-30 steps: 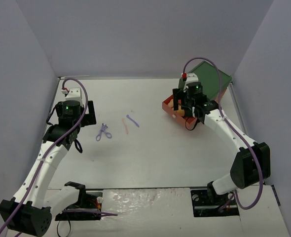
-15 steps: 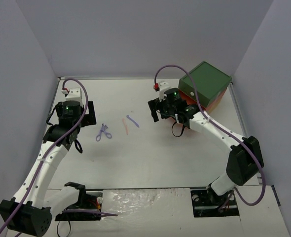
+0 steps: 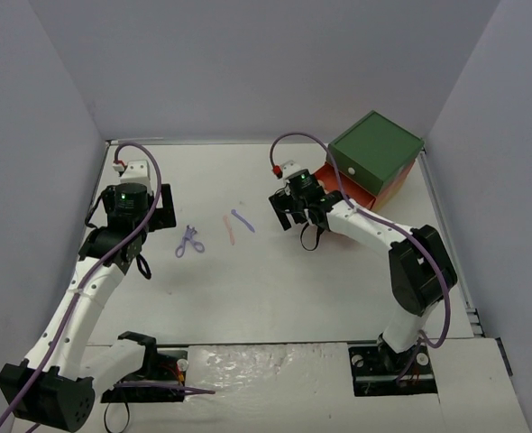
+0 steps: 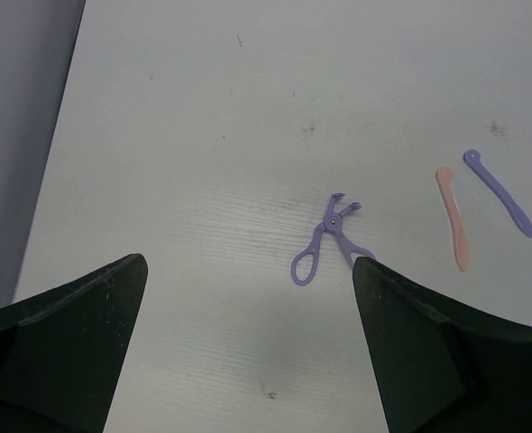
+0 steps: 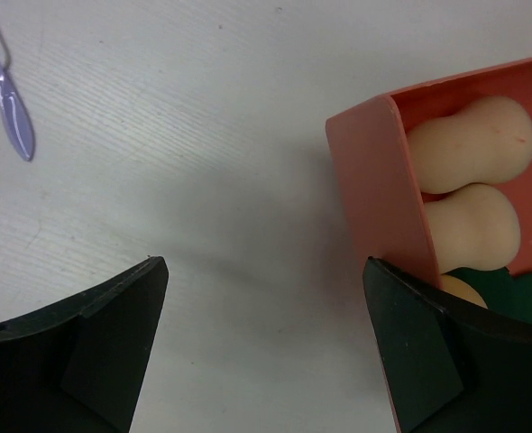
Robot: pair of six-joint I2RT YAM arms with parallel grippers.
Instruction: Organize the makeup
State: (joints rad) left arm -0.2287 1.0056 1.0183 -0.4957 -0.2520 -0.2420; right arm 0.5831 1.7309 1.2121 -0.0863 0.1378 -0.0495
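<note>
Bare table (image 3: 275, 289) surrounds the lilac tool (image 3: 190, 242), pink stick (image 3: 230, 231) and lilac stick (image 3: 243, 220); the drawer chest (image 3: 375, 152) blocks the far right corner.

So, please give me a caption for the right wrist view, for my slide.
Open right gripper above table, beside red drawer holding two tan sponges.

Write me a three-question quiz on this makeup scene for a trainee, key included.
1. True or false: the left hand is shut on the lilac scissor-like tool.
2. What lies between that tool and the lilac stick? A) the pink stick B) a comb C) a mirror
3. Fill in: the tan sponges lie in the open ___ drawer.
Key: 1 false, it stands open and empty; 2 A; 3 red.
</note>
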